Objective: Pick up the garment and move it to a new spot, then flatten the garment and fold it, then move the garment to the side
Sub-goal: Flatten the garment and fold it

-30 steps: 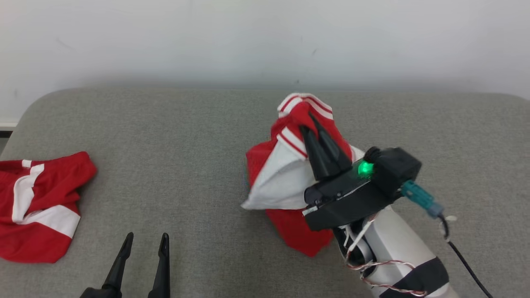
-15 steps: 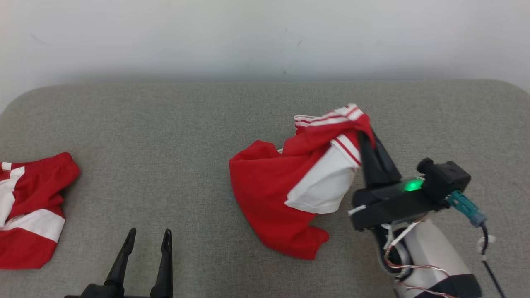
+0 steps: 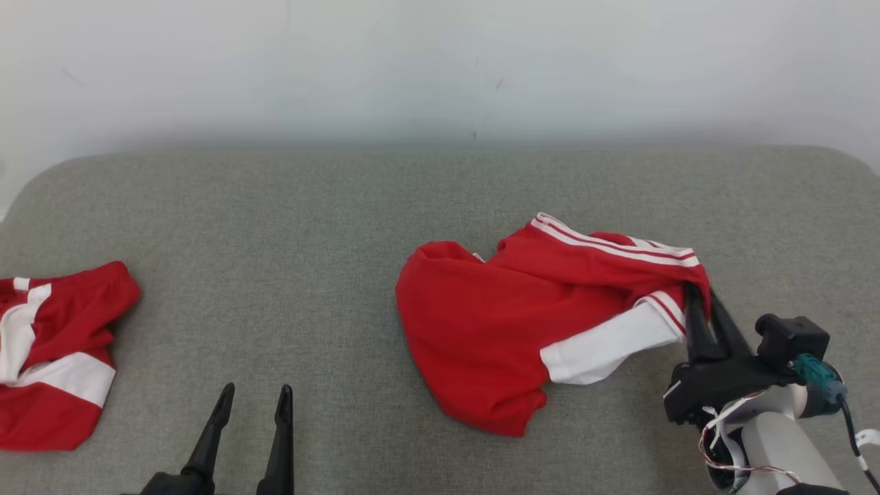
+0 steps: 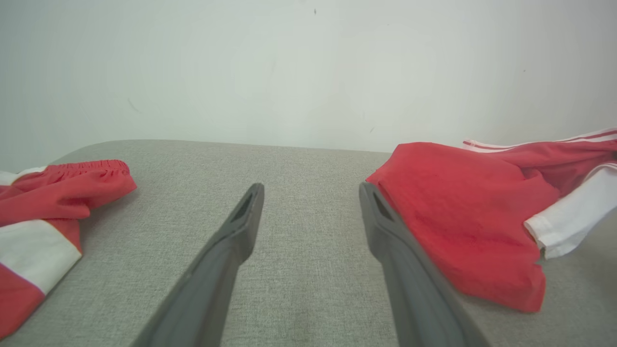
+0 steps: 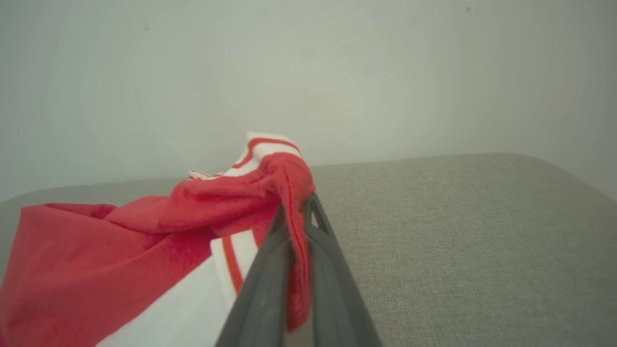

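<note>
Grey fabric surface [image 3: 275, 220]: crumpled red-and-white garment [image 3: 509, 330] pinched in right gripper [image 3: 701, 292], left gripper [image 3: 257, 390] spread; risks bunching if dropped unstretched.

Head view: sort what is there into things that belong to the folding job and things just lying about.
In the job: garment at centre; right gripper, pinching its striped edge; left gripper, open and empty.
Lying about: second garment at the far left.
</note>
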